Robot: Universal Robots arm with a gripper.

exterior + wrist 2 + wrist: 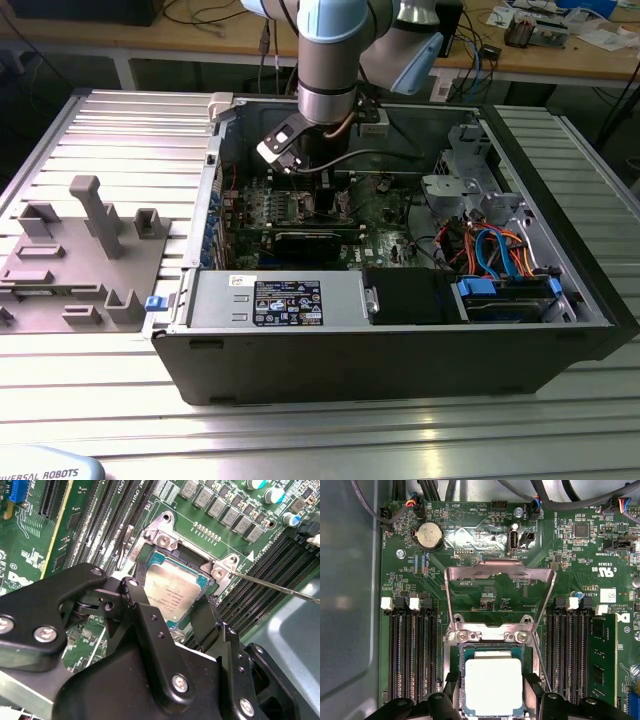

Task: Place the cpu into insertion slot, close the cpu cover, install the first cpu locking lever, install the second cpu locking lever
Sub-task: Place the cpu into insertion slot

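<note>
As framed by the exterior view, found the grey and pale-blue robot arm [325,60] hanging into the open dark-grey metal computer case [400,350], with the black gripper [322,195] low over the green circuit board [290,205]. Noted the case resting on a ribbed aluminium table [100,130], with a grey plastic fixture block [80,260] well apart at the exterior view's left.

In the second wrist view, saw the gripper [169,597] part open, its two black fingers [150,625] on either side of, but not pressing on, the small flat square cpu with a dull silver-grey metal top [172,587]. Found that cpu sitting in the square, silver-rimmed insertion slot [167,540]. Noted a thin silver metal lever [280,587] slanting away from the slot's corner.

In the first wrist view, saw the cpu [493,685] inside the insertion slot [490,630], the gripper [492,697] flanking it on two sides. Found the thin silver metal cpu cover [500,572] open, tipped back off the slot, bare board showing through its large square cut-out. Noted long narrow black memory slots [412,655] on both sides of the slot, and a round silver coin battery [429,535] beyond the cover.
</note>
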